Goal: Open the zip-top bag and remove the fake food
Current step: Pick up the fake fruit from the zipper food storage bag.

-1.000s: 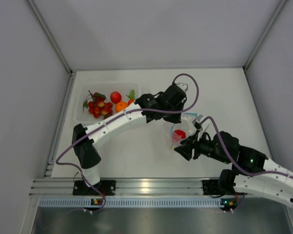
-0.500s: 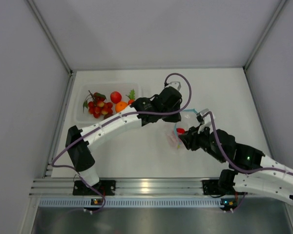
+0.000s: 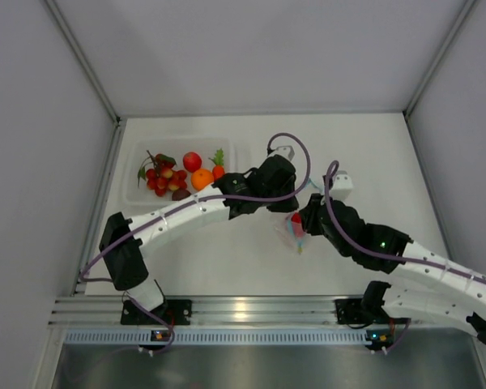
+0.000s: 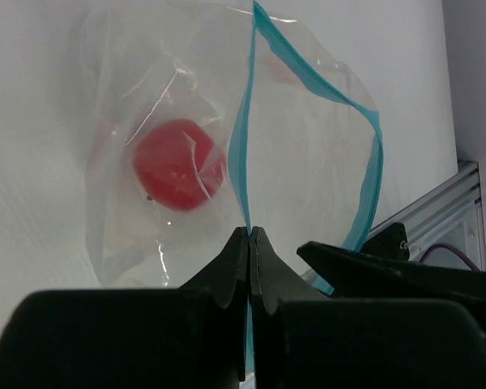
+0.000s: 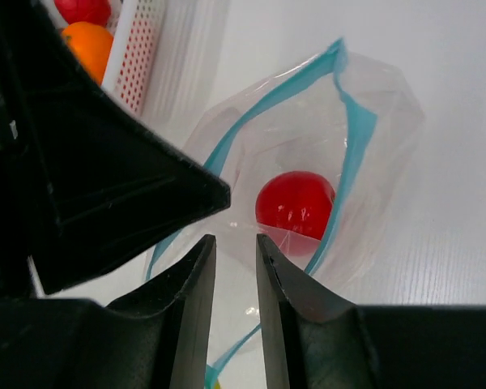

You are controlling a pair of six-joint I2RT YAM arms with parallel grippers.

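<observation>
Your left claw (image 4: 249,232) is clamped on the teal zip strip (image 4: 243,146) of the zip-top bag (image 4: 130,89), above the table (image 3: 227,259); a red round fruit (image 4: 176,164) lies inside. Your right claw (image 5: 236,240) hangs at the bag's open mouth, jaws narrowly apart

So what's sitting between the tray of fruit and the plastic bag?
The left end effector, shut on the zip-top bag at its teal strip, fills the gap beside the tray. The top and right wrist views show it.
</observation>
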